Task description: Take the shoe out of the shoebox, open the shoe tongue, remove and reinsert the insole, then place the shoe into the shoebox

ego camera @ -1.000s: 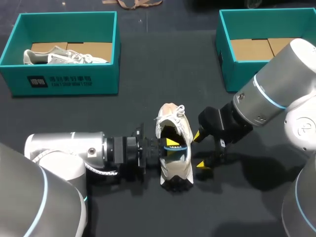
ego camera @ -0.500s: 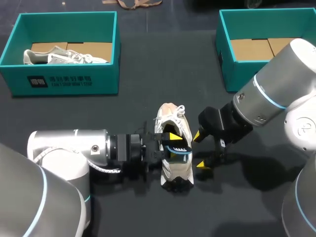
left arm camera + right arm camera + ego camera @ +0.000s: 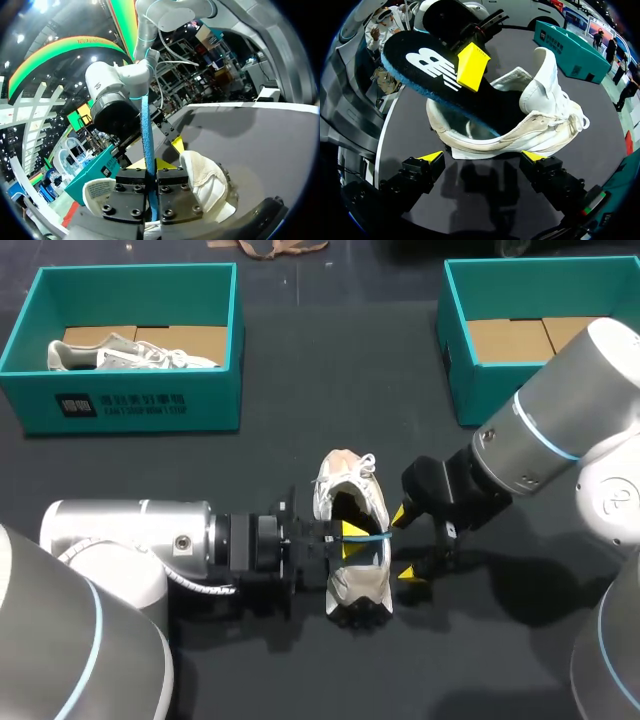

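At the near middle of the table (image 3: 330, 370), a white sneaker (image 3: 357, 585) sits on its sole, toe to the far side, heel to the near side. The left gripper (image 3: 348, 531) comes in from the left over the collar, its fingers pressed together on the blue-edged black insole (image 3: 445, 80), pinching it near the heel end. The left wrist view shows the insole's edge clamped between the two finger blocks. The insole is tilted: its heel end stands clear above the collar, and its front end is down inside the shoe. The right gripper (image 3: 404, 544) is low, just beside the shoe's right flank. Its fingers are spread wide and hold nothing; I cannot tell whether either tip touches the upper. Judgement: the insole step is in hand, and the shoe is out of its box with the mouth open. Whether the insole is on its way out or in cannot be told from this moment. Next move, either way: travel along the length of the shoe, with the shoe kept from lifting or sliding. The right gripper looks placed to brace it. The teal shoebox at far left (image 3: 130, 400) holds another shoe. The teal shoebox at far right (image 3: 470, 390) shows only cardboard and is the likely destination.
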Available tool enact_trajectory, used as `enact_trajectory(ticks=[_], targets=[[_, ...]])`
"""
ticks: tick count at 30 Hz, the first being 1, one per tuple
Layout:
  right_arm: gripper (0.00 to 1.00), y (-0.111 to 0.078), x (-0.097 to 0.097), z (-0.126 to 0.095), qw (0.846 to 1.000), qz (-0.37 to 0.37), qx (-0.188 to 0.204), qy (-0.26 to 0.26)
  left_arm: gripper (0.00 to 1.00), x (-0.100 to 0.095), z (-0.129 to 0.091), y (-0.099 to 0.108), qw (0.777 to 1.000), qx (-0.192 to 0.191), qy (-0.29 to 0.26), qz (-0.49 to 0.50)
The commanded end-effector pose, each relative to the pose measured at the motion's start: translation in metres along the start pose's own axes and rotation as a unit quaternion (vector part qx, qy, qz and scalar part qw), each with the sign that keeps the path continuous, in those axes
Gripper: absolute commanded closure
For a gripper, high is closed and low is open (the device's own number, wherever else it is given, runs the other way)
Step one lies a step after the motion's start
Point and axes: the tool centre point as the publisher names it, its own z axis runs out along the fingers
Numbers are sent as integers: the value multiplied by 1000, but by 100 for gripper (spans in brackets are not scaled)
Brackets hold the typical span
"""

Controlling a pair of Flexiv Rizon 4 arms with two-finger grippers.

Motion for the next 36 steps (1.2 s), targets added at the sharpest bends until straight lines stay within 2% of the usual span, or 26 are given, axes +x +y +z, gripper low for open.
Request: enact_trajectory(ticks=[1, 5, 13, 17, 19, 21, 22, 24, 32, 33, 34, 35, 36], targets=[[0, 0, 1, 1, 1000, 0, 0, -1, 100, 3, 7, 13, 1000, -5, 1, 13], [0, 0, 1, 1, 1000, 0, 0, -1, 100, 3, 7, 27, 1000, -10, -3, 12], [0, 0, 1, 1, 1000, 0, 0, -1, 100, -3, 5, 51, 998, -43, -8, 35], [0, 0, 1, 1, 1000, 0, 0, -1, 100, -4, 4, 54, 998, -49, -9, 31], [0, 0, 1, 1, 1000, 0, 0, -1, 100, -4, 3, 49, 999, -46, -7, 25], [0, 0, 1, 1, 1000, 0, 0, -1, 66, -4, 3, 42, 999, -45, -6, 22], [0, 0, 1, 1, 1000, 0, 0, -1, 57, -4, 2, 38, 999, -39, -4, 17], [0, 0, 1, 1, 1000, 0, 0, -1, 53, -4, 1, 30, 999, -31, -6, 8], [0, 0, 1, 1, 1000, 0, 0, -1, 64, -2, -1, -1, 1000, 2, 12, 3], [0, 0, 1, 1, 1000, 0, 0, -1, 71, -2, 0, -2, 1000, 2, 16, 6], [0, 0, 1, 1, 1000, 0, 0, -1, 83, -1, 1, -3, 1000, 2, 16, 7], [0, 0, 1, 1, 1000, 0, 0, -1, 100, 0, 3, -3, 1000, 3, 22, 8], [0, 0, 1, 1, 1000, 0, 0, -1, 100, 1, 4, -1, 1000, -1, 25, 12]])
